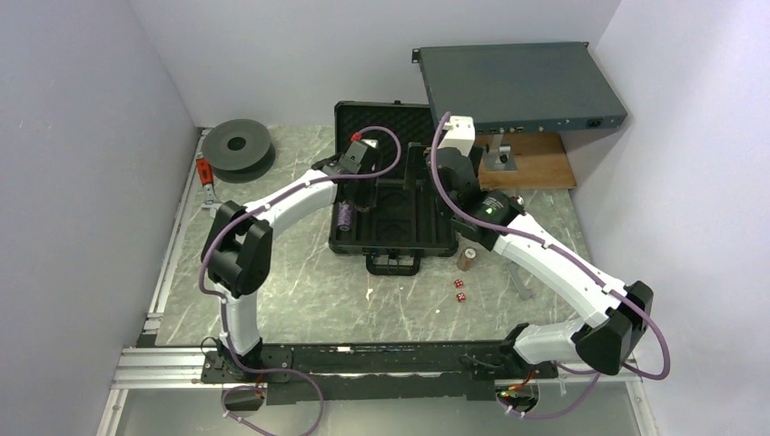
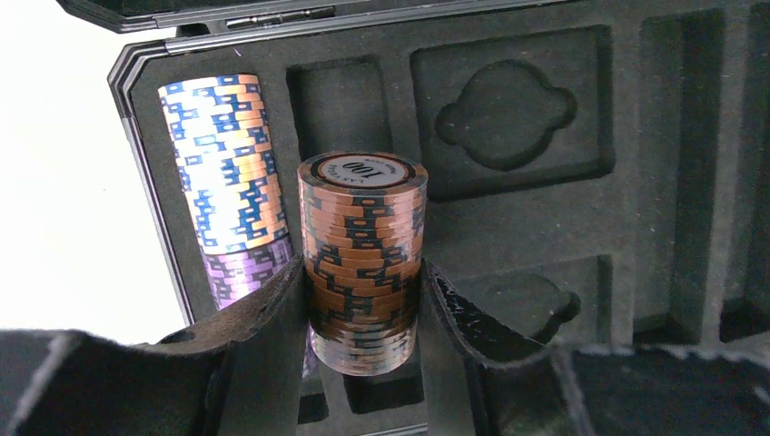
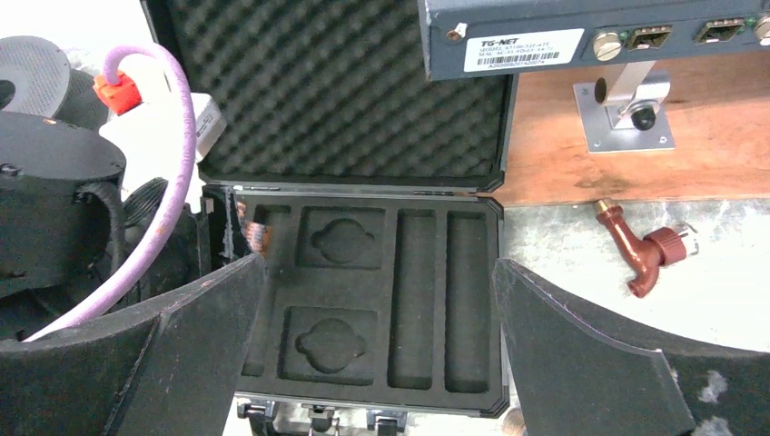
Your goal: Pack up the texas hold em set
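The black hard plastic briefcase lies open before a flat grey metal rack box. Over its tray the left gripper clamps a brown chip stack, beside a slotted row of white-blue and purple chips. The right gripper hangs spread wide, empty. Small red dice lie outside, near the front right corner.

Pips on red dice too small
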You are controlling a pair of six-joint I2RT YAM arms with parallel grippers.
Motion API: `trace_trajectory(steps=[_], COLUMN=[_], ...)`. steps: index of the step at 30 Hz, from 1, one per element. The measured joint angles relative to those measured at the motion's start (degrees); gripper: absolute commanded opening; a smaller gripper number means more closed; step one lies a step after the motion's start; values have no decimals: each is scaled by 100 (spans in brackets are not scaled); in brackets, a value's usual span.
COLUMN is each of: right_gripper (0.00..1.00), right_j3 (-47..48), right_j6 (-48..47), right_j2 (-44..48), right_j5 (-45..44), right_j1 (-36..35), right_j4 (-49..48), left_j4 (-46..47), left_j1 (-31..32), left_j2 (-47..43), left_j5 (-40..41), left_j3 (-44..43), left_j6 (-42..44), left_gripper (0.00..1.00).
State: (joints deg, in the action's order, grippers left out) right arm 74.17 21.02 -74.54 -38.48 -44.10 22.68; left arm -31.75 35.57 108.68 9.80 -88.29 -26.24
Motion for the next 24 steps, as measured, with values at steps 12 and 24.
trace_trajectory(steps=[12,24], right_gripper=[100,100], right_j3=[-24,-87], right_j6=[-4,-9], right_j2=[52,52], right_j5=[-59,-63], right_j1=[-74,-74], right_j4=[-13,-24], left_j4=[-144,-210], left_j1=[-223,-223], left_j2=[533,643], left_j5=[-155,-210], left_j3=[-363,-452], left_j6=[-44,-184], left_gripper=[0,22])
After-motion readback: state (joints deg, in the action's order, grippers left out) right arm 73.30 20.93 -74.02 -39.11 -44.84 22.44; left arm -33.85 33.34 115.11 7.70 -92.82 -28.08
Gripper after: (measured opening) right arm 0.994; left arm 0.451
